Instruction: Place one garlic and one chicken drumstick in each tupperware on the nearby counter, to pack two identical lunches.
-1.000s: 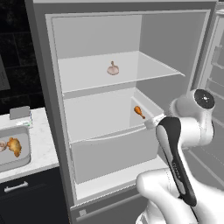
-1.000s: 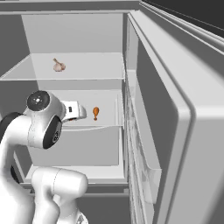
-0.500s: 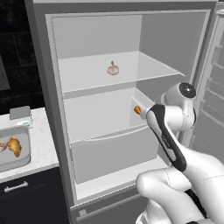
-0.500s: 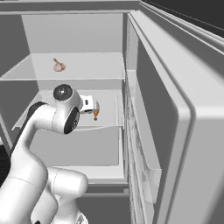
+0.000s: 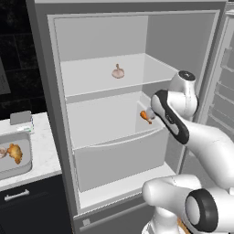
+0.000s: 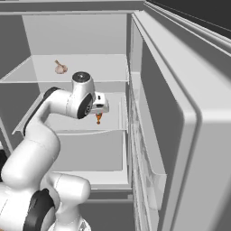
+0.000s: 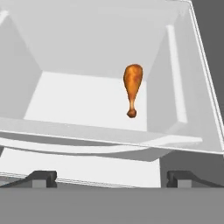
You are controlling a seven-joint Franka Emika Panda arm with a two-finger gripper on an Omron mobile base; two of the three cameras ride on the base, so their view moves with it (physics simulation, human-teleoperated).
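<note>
In the hand view, the two dark fingertips (image 7: pixel 41 178) are seen set wide apart at the bottom edge, with nothing between them, so the jaws are spread and empty. Just beyond them the white front lip of the fridge drawer (image 7: pixel 100 138) is crossed, and past it a chicken drumstick (image 7: pixel 132 87) is shown lying in the drawer, its thick golden-brown end away from the camera and its thin bone end pointing back toward the jaws. In the left base view the white arm (image 5: pixel 201 137) is seen bent at the elbow and reaching into the open fridge (image 5: pixel 45 114) from the right, the hand tilted down toward the drumstick near the right inner wall. A garlic (image 5: pixel 118 72) is seen on the upper shelf, well apart from the hand. At the left edge of that view a tupperware (image 5: pixel 13 157) is shown on the white desk (image 5: pixel 43 151), with a second drumstick inside it.
</note>
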